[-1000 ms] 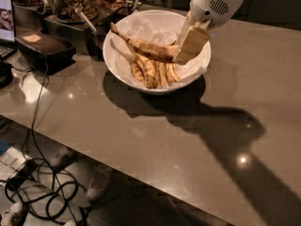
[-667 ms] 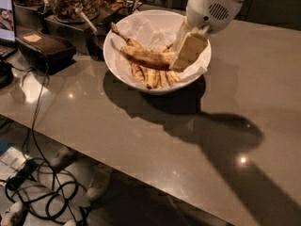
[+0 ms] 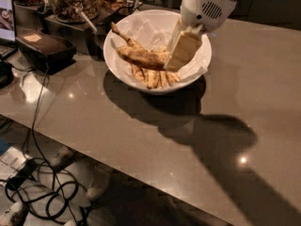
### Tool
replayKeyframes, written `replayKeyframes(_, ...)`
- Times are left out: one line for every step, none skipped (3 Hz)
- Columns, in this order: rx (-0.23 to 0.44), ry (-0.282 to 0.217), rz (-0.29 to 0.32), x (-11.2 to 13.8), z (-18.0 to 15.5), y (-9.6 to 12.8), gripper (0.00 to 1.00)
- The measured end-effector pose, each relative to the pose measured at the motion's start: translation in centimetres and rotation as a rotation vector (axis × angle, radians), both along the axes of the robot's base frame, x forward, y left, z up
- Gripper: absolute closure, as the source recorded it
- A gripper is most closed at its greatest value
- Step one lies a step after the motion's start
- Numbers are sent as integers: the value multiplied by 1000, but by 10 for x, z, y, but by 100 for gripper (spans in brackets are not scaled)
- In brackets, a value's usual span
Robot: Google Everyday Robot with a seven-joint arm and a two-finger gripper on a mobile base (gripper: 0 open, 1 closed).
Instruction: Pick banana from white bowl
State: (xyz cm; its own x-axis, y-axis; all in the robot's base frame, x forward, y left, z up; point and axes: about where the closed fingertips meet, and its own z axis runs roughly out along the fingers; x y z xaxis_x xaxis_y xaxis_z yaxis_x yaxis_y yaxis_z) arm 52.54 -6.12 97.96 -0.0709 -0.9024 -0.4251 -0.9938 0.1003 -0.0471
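The white bowl (image 3: 118,69), lined with crinkled white paper, stands on the grey countertop at upper centre. The plump, brown-mottled banana (image 3: 141,58) lies across its middle. A longer banana with a thin stem (image 3: 123,37) lies behind it, and several slimmer bananas (image 3: 153,77) lie under it at the front. My gripper (image 3: 173,64) hangs from the white arm (image 3: 209,4) and reaches down into the right half of the bowl. Its cream-coloured tip is at the plump banana's right end and hides that end.
A glass jar of nuts (image 3: 70,1) with a scoop and dark trays (image 3: 44,48) stand left of the bowl. A laptop edge (image 3: 5,18) is at far left. The grey countertop (image 3: 225,140) extends to the right and front. Cables (image 3: 42,192) lie on the floor below.
My gripper has moved slightly left, still at the plump banana's right end. The plump banana has moved with it; the other bananas and bowl have stayed in place.
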Motion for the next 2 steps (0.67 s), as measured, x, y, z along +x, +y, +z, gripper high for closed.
replayKeyframes(-7,26,-29,-13,-2,17,100)
replayKeyframes(-13,39,-46,-20,-4,40,100)
